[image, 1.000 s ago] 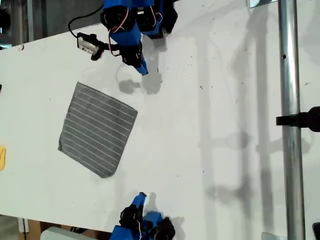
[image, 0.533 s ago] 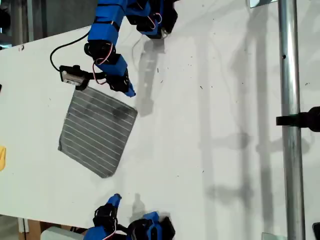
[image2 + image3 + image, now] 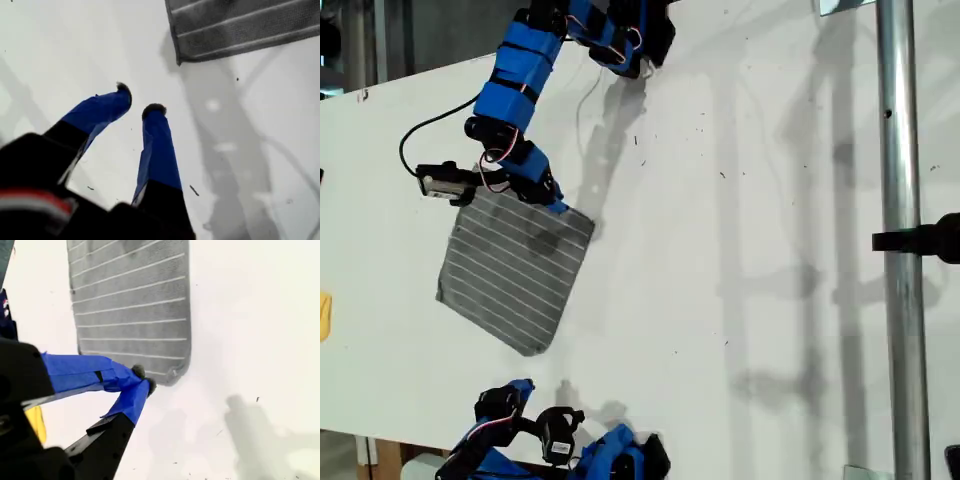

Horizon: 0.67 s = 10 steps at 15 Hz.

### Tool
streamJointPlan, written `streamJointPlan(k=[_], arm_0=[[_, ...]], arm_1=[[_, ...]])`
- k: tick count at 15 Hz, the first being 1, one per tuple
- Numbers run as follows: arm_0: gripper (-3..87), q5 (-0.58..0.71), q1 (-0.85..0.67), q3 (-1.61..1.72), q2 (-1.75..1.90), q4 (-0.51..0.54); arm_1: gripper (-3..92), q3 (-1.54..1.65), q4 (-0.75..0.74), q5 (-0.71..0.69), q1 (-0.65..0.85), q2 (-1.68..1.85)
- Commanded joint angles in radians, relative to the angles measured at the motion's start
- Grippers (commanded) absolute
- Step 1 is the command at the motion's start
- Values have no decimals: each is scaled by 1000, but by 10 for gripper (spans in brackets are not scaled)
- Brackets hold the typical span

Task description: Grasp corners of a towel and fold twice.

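Approach to the corners; no fold begun.
Soft grey white-striped towel [image 3: 515, 265] lies flat. My second end effector [image 3: 144, 378], tips together and seemingly empty, sits just beside one corner [image 3: 175, 375]. My first end effector [image 3: 137, 100], slightly parted and empty, has another corner [image 3: 179, 60] ahead. Next, both need to pinch cloth.

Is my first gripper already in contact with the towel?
Apart. In the first wrist view, bare white table lies between my first gripper and the nearest corner of the towel.
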Motion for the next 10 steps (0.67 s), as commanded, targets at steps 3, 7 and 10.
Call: streamJointPlan(k=[3, 7, 10], arm_0=[[-28, 15, -25, -89, -34, -12], [-28, 18, -25, -89, -37, -9], [-28, 20, -28, -91, -44, -11]], arm_1=[[379, -206, 43, -141, 61, -146], [378, -255, -6, -202, 74, -296], [383, -259, -61, -253, 106, -394]])
